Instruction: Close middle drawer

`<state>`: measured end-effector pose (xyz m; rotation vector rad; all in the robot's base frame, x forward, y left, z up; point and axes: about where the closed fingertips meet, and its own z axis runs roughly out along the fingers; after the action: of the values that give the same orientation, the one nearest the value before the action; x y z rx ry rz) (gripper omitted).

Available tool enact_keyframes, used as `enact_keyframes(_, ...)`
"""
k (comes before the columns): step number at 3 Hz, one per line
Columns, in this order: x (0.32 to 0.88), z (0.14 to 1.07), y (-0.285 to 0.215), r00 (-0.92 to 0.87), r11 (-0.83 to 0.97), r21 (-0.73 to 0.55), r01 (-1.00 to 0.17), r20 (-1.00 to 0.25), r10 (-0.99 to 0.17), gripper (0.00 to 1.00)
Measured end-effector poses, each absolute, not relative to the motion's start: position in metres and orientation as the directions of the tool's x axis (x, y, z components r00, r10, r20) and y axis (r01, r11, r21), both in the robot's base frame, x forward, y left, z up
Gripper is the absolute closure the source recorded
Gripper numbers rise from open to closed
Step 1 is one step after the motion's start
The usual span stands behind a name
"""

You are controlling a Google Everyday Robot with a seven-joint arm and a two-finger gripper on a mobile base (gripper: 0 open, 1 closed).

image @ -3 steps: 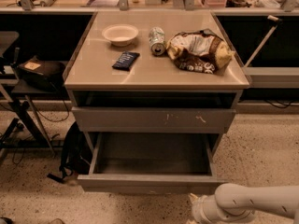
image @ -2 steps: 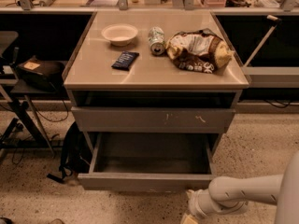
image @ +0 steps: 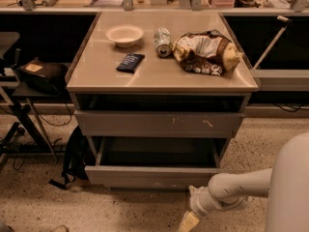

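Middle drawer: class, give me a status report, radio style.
Gripper low, near floor. Wide grey plain-fronted middle drawer open, just beyond it. No obstruction seen.

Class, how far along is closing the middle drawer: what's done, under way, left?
Done: part of the push; the wide grey plain-fronted middle drawer stands pulled out, its inside showing. In hand: the pincer sits low, below the drawer front's right part, seemingly against it. Left: push the front the rest of the way shut.

We're seeing the gripper (image: 189, 220) low at the bottom edge, just under the front of the middle drawer (image: 154, 175), right of centre; the frame is cutting it off. The arm (image: 237, 185) is running out past the right edge. Shadow is hiding the drawer's inside. We're not reading the print on the snack bag (image: 205, 52).
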<state>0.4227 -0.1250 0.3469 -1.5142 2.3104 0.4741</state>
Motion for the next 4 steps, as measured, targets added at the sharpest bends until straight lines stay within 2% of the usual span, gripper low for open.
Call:
enact_keyframes(1, 0.424, 0.347, -0.128, -0.383, 0.386, 0.091, -0.918, -0.452, -0.805, 0.00)
enact_keyframes(2, 0.459, 0.349, -0.130, -0.360, 0.379, 0.052, -0.924, -0.452, -0.816, 0.00)
enact_keyframes(3, 0.459, 0.349, -0.131, -0.360, 0.379, 0.052, -0.924, -0.452, -0.816, 0.00)
enact_keyframes(4, 0.487, 0.355, -0.132, -0.350, 0.381, 0.028, -0.924, -0.463, -0.814, 0.00)
